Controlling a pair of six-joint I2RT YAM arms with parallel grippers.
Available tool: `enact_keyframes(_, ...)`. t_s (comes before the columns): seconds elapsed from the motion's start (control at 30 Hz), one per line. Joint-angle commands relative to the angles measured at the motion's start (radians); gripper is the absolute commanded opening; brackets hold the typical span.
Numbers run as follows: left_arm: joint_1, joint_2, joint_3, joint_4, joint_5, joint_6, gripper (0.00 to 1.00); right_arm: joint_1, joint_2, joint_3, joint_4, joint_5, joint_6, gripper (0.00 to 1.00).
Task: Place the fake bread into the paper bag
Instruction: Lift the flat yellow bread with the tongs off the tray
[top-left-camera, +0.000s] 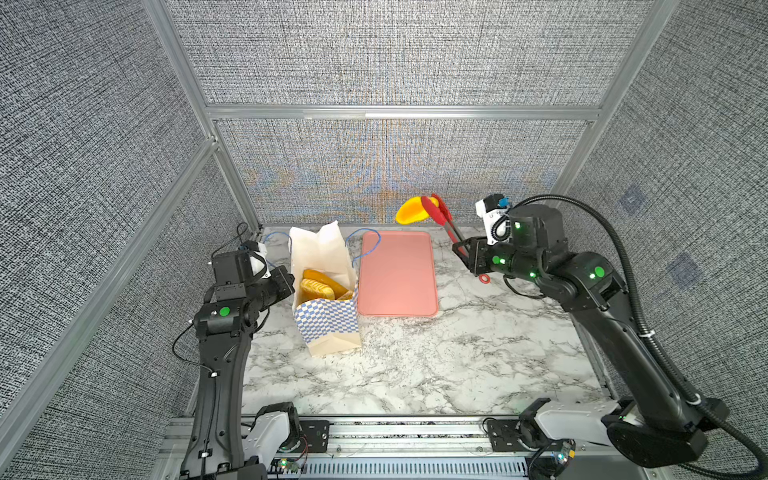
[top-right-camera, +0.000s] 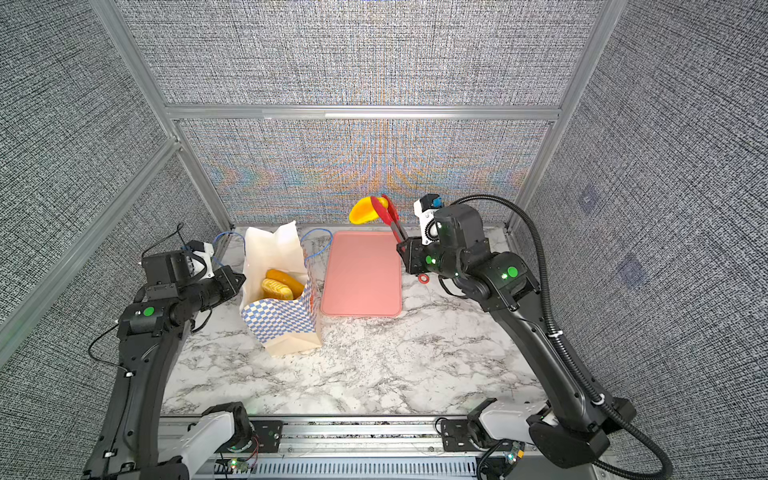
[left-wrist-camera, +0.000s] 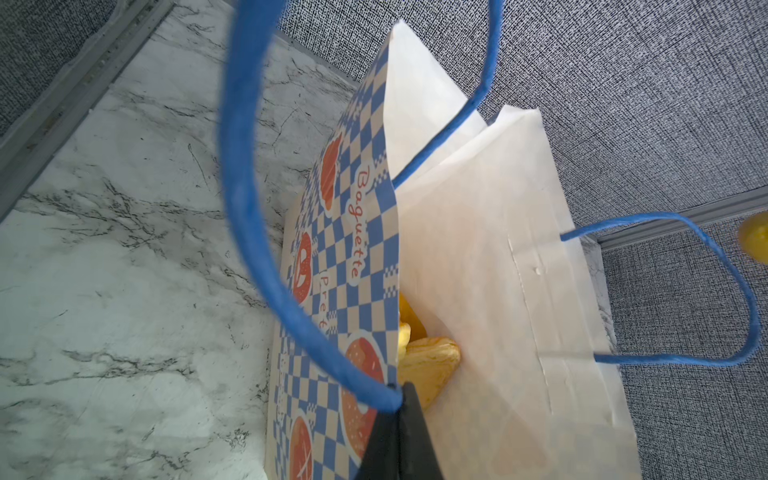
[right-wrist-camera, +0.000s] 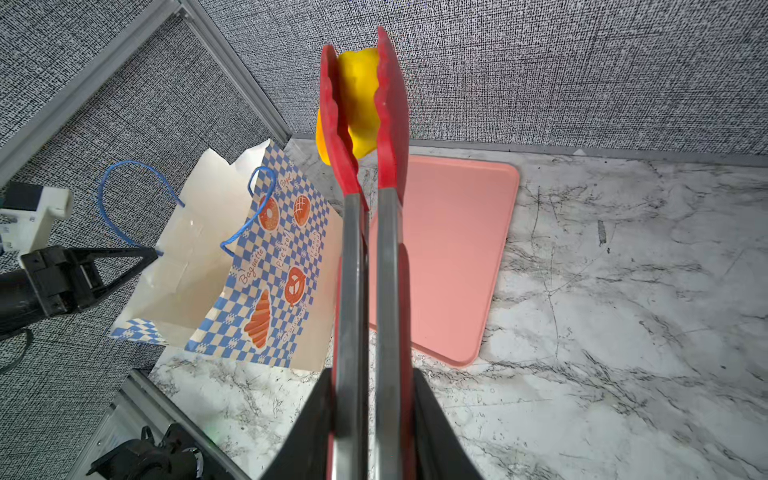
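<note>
The paper bag (top-left-camera: 328, 328) (top-right-camera: 286, 324) stands open at the back left of the table. Three pieces of fake bread (top-left-camera: 320, 284) (top-right-camera: 282, 284) (left-wrist-camera: 432, 365) show inside it. My left gripper (top-left-camera: 293, 286) (top-right-camera: 241, 279) (left-wrist-camera: 404, 392) is shut on the paper bag's (left-wrist-camera: 478, 249) left rim by a blue handle. My right gripper (top-left-camera: 467, 249) (top-right-camera: 405, 249) (right-wrist-camera: 372, 372) is shut on red tongs (top-left-camera: 440, 216) (top-right-camera: 390, 216) (right-wrist-camera: 365, 249). The tongs pinch a yellow-orange fake bread (top-left-camera: 409, 212) (top-right-camera: 362, 212) (right-wrist-camera: 361, 104) in the air above the tray's far edge, to the right of the paper bag (right-wrist-camera: 266, 266).
A flat pink tray (top-left-camera: 397, 274) (top-right-camera: 361, 274) (right-wrist-camera: 453, 257) lies right of the bag on the marble table (top-left-camera: 415, 365). Grey fabric walls with aluminium frame rails close the back and both sides. The bag's blue cord handles (left-wrist-camera: 245, 187) loop close to the left wrist camera.
</note>
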Motion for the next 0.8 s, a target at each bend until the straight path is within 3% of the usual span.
enact_keyframes(0.0, 0.000, -0.003, 0.006, 0.000, 0.001, 0.004, 0.00, 0.013, 0.000, 0.026, 0.024, 0.023, -0.019, 0.29)
enact_keyframes(0.77, 0.000, -0.007, 0.002, -0.003, 0.000, 0.001, 0.00, 0.220, 0.065, 0.158, 0.058, 0.054, -0.129, 0.29)
